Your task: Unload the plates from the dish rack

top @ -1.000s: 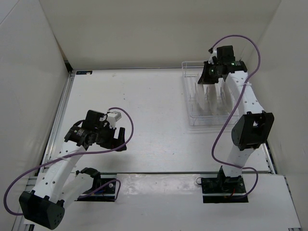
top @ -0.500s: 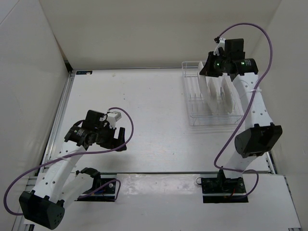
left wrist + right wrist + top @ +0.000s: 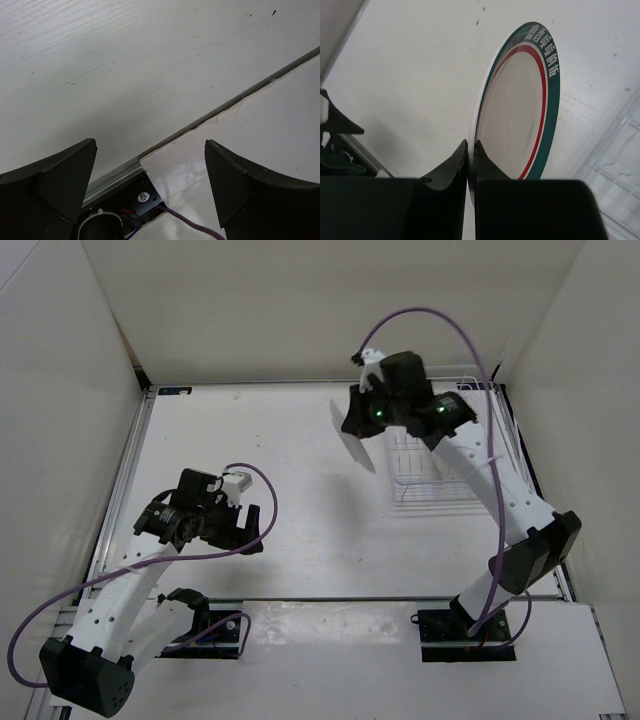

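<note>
The plate [image 3: 520, 105] is white with a green rim band and a red inner ring. It looks like glazed ware: stiff, smooth, and probably slick under the pads and quick to chip if knocked. It seems light enough for one arm. The rim is the natural place to hold it, since the thin edge fits between the jaws. A pinch at one spot on the rim may let the disc swing, though, so it should be carried slowly and set down softly.

The right gripper [image 3: 470, 147] is clenched on that rim, with its jaws nearly together and the plate's edge caught between them. From above, the plate [image 3: 357, 450] hangs almost on edge below the right gripper [image 3: 362, 425]. It is out of the rack [image 3: 430, 502] and just beyond the rack's left side, over the far middle of the desk [image 3: 250, 430]. It appears to be off the surface. The arm covers part of the rack, so I cannot tell whether other plates stand in it. A corner of its wire shows at the lower right of the right wrist view [image 3: 620, 165].

The left gripper [image 3: 255, 530] hovers near the desk's near-left edge. Its jaws [image 3: 150, 145] are spread wide with nothing between them.
</note>
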